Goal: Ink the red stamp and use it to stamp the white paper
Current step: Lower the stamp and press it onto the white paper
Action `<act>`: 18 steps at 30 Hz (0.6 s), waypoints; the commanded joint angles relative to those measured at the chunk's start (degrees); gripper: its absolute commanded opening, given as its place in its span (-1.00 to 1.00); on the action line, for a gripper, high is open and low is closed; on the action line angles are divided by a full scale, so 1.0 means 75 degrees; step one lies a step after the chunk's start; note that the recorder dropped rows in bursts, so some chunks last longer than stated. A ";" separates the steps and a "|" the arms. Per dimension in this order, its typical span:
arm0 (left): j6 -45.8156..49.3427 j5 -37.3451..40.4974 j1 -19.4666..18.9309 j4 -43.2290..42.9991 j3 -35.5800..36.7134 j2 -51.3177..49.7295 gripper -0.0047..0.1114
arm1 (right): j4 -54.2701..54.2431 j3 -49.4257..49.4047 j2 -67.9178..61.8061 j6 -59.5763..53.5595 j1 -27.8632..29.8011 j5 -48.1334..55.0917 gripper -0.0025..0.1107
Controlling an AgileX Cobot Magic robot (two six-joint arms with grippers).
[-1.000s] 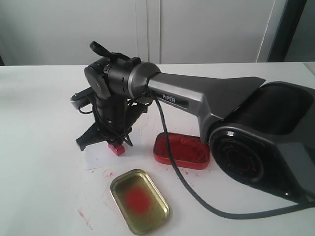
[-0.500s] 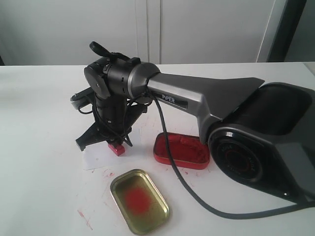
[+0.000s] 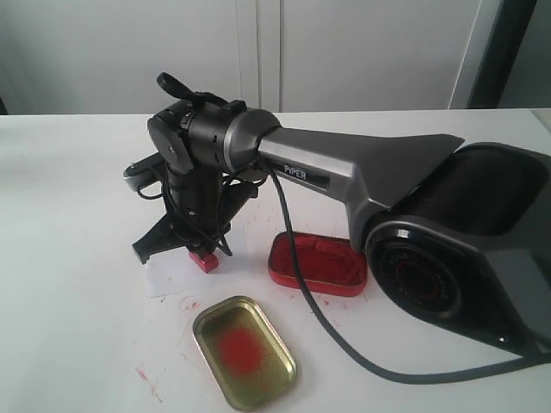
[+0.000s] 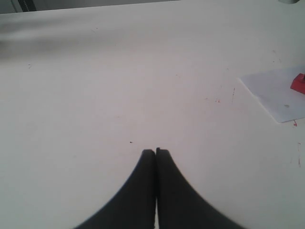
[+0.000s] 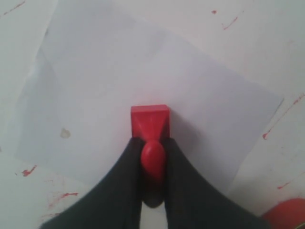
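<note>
The red stamp (image 5: 150,125) stands with its square base on the white paper (image 5: 119,81), near the sheet's middle. My right gripper (image 5: 152,143) is shut on the stamp's knobbed handle, a black finger on each side. In the exterior view the red stamp (image 3: 205,259) sits under the right gripper (image 3: 200,250) on the white paper (image 3: 172,277). My left gripper (image 4: 156,151) is shut and empty over bare table; from there the white paper (image 4: 276,93) and the red stamp (image 4: 299,82) show at the frame's edge. The left gripper is out of the exterior view.
A red tin of red paste (image 3: 316,262) lies just right of the paper, its corner (image 5: 286,214) near the right gripper. A gold tin lid with a red stain (image 3: 244,351) lies in front. Red smears (image 3: 148,380) mark the white table. The right arm (image 3: 362,172) spans the right half.
</note>
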State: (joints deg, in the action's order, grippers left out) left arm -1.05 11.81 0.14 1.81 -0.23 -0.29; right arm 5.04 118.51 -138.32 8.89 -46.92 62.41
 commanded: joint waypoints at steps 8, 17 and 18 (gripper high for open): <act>-0.0002 -0.0017 -0.0007 0.0036 0.0030 0.0039 -0.92 | 0.0184 -0.0245 0.0290 -0.0041 -0.0018 -0.0163 -0.96; -0.0002 -0.0017 -0.0007 0.0036 0.0030 0.0039 -0.92 | 0.0195 -0.0245 0.0694 -0.0041 -0.0018 -0.0255 -0.96; -0.0002 -0.0017 -0.0007 0.0036 0.0030 0.0039 -0.92 | 0.0195 -0.0245 0.0737 -0.0041 -0.0018 -0.0292 -0.96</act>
State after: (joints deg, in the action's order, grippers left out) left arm -1.05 11.81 0.14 1.81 -0.23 -0.29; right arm 6.20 116.82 -134.49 8.90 -46.92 60.80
